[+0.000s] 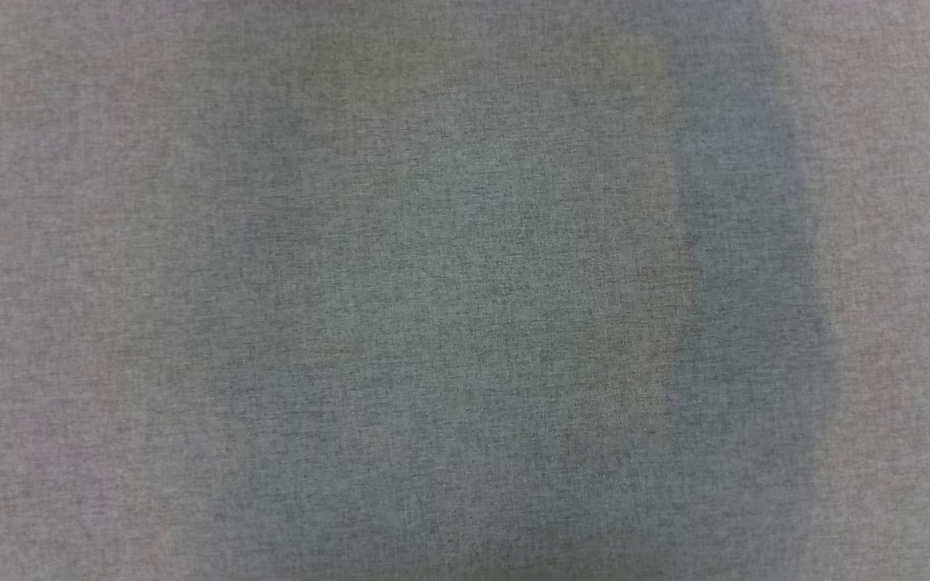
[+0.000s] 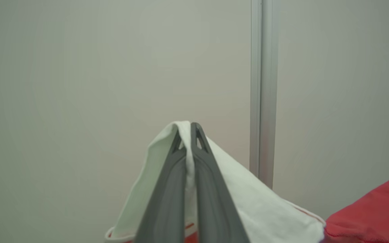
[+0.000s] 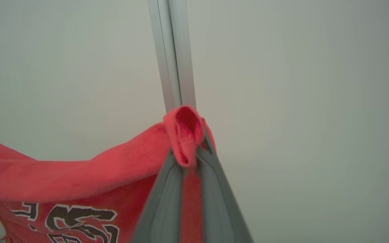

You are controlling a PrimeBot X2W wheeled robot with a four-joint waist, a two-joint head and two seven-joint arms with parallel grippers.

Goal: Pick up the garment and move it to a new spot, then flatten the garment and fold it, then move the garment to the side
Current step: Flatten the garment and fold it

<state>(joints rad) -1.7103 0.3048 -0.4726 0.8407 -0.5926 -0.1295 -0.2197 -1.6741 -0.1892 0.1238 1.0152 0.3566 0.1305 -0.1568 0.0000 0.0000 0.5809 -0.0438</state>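
L tool [image 2: 189,130] clamps white corner, R tool [image 3: 194,152] clamps red edge of printed red-and-white garment [image 3: 79,175], raised before pale wall. Long axis runs tool to tool; cloth hangs below both, prob. above grey worktop [image 1: 110,242]; neither arm nearer.

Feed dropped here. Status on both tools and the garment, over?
Left tool shut on garment, white part. Right tool shut on its red edge. Garment hangs between both. No obstruction seen.
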